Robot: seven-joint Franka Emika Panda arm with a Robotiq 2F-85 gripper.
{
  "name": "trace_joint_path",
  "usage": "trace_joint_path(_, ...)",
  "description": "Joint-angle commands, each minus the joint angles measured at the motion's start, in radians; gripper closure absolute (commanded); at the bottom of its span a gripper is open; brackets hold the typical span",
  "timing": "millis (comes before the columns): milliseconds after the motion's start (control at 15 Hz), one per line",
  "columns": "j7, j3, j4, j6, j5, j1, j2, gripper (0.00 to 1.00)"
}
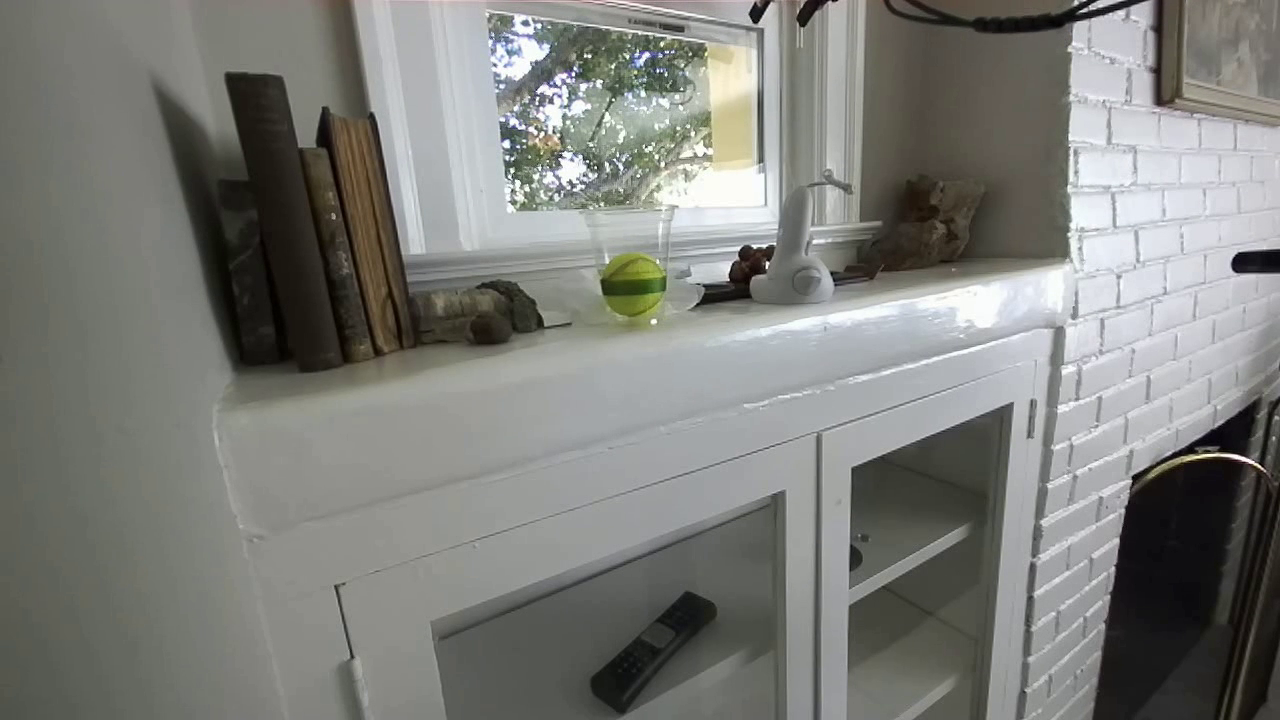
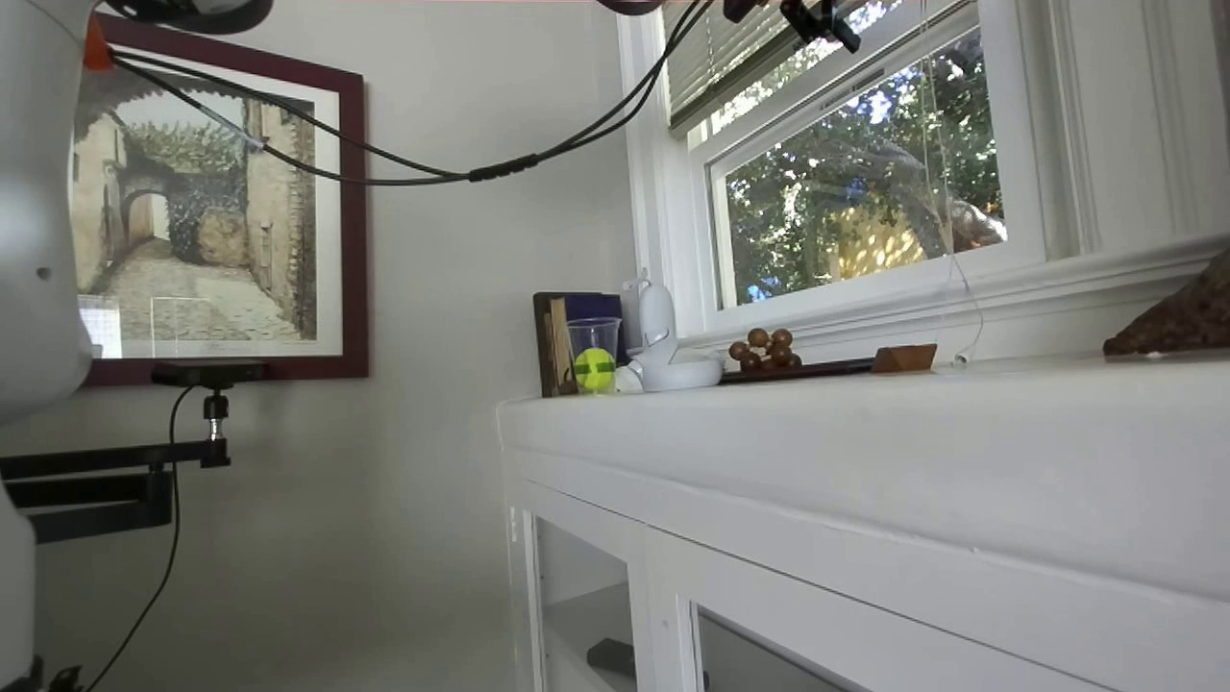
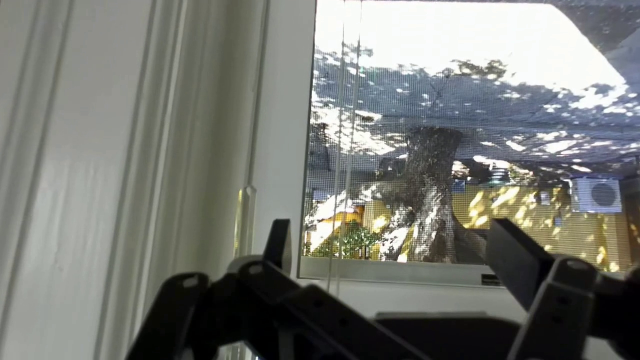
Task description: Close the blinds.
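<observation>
Because depth is hard to judge, I could miss thin cords (image 3: 353, 115) or knock clear rod (image 3: 245, 220) at left. Gripper (image 3: 392, 245) spread, holding nothing. Blinds (image 2: 716, 48) high in far window (image 2: 836, 192), partly out of frame. Pulling one cord might skew them.

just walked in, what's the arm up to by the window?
The arm has its gripper up in front of the window; the job is to close the blinds. That isn't done: in an exterior view they cover only the upper part, with the lower part bare. The gripper is open and holds nothing. In the wrist view two thin cords show between its parted jaws, but how near they are can't be told.
</observation>
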Motion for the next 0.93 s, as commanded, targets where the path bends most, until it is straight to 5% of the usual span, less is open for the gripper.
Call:
trace_joint_path(0, 0.000, 0.000, 0.001, 0.000, 0.000, 0.000, 0.000, 0.00)
trace_joint_path(800, -0.017, 0.018, 0.133, 0.047, 0.020, -0.042, 0.098, 0.00)
trace_joint_path(867, -0.020, 0.021, 0.142, 0.046, 0.024, -0.041, 0.104, 0.25)
